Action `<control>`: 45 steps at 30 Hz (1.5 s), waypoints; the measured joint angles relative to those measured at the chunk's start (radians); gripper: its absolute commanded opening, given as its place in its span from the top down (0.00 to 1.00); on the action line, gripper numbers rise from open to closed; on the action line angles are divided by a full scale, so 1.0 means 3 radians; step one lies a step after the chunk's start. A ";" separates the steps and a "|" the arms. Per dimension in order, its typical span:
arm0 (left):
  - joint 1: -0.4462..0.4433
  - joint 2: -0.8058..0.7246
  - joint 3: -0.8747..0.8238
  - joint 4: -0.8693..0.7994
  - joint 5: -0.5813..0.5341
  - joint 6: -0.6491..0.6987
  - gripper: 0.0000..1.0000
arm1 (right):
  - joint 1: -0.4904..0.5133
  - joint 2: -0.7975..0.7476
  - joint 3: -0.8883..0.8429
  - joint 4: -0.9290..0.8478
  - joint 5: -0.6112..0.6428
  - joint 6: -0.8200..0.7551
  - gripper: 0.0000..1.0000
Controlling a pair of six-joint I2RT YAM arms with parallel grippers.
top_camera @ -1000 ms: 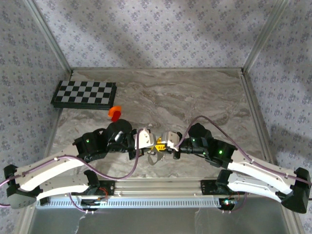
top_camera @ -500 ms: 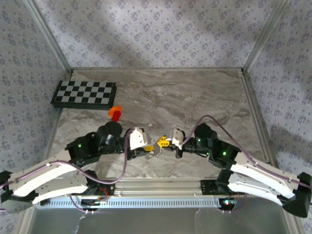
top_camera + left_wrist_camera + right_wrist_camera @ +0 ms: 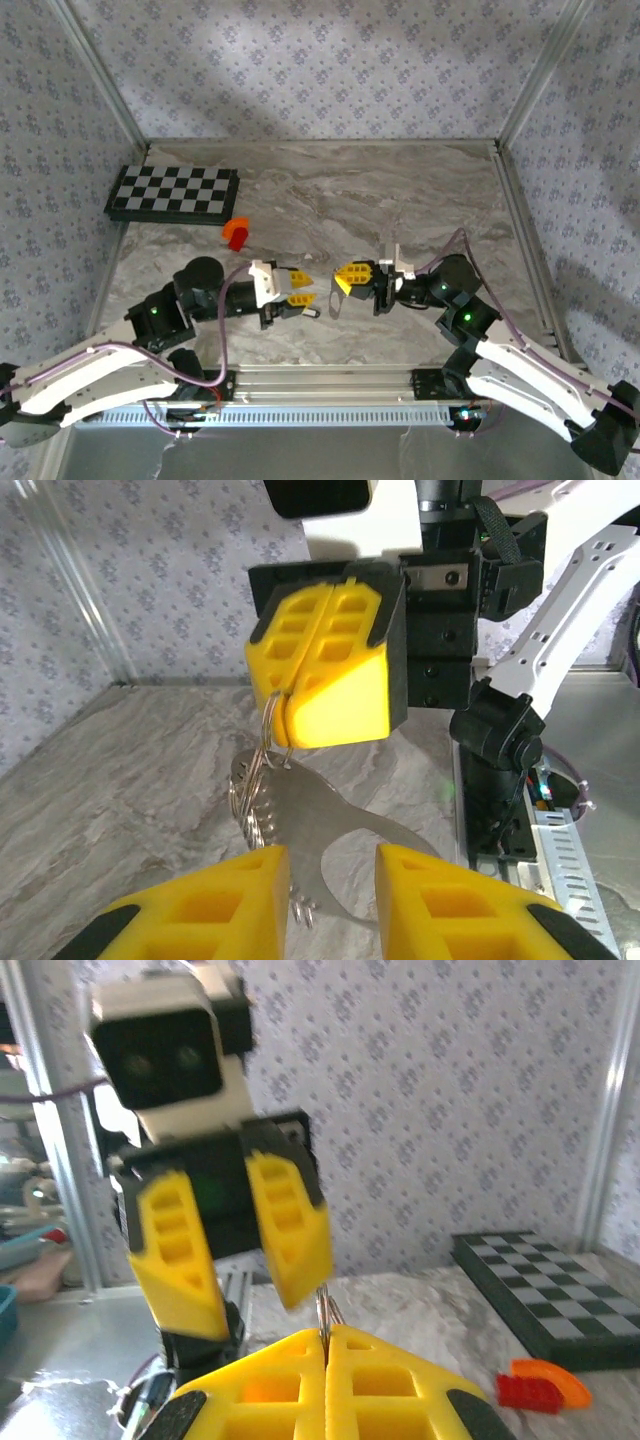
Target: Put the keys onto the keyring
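Left wrist view gives the closest look at the keyring [image 3: 272, 718]. It is a thin silvery wire loop of more than one turn, pinched at its top in the seam between the two yellow fingers of the right gripper [image 3: 300, 695], which are pressed flat together on it. Below the loop hangs a short fine chain [image 3: 255, 810] of small links. A flat, dull silver plate [image 3: 335, 825] with a curved outline dangles beside the chain, with another small ring [image 3: 300, 910] at the bottom. The whole bunch hangs free above the marbled grey surface [image 3: 120, 780].

At the bottom edge of this view, the left gripper [image 3: 330, 865] has its yellow fingers standing apart. Nothing is held between them, and they sit just beneath the hanging metal.

From the right wrist camera, the keyring [image 3: 327, 1310] shows as a thin sliver of wire rising from the closed seam of the right gripper [image 3: 325, 1345]. The left gripper [image 3: 245, 1295] faces it with its fingers spread. A checkerboard [image 3: 545, 1290] and an orange-red block [image 3: 540, 1385] lie on the surface to the right.

From the top external camera, the left gripper [image 3: 303, 287] and right gripper [image 3: 342, 282] point at each other near the front middle of the surface [image 3: 400, 200]. The keyring [image 3: 333, 303] hangs between them. Whether a key is on the loop cannot be told.
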 measured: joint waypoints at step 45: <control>0.0000 0.0314 -0.0017 0.0743 0.0271 -0.0131 0.63 | -0.0206 0.0058 -0.0109 0.0707 -0.0408 0.0581 1.00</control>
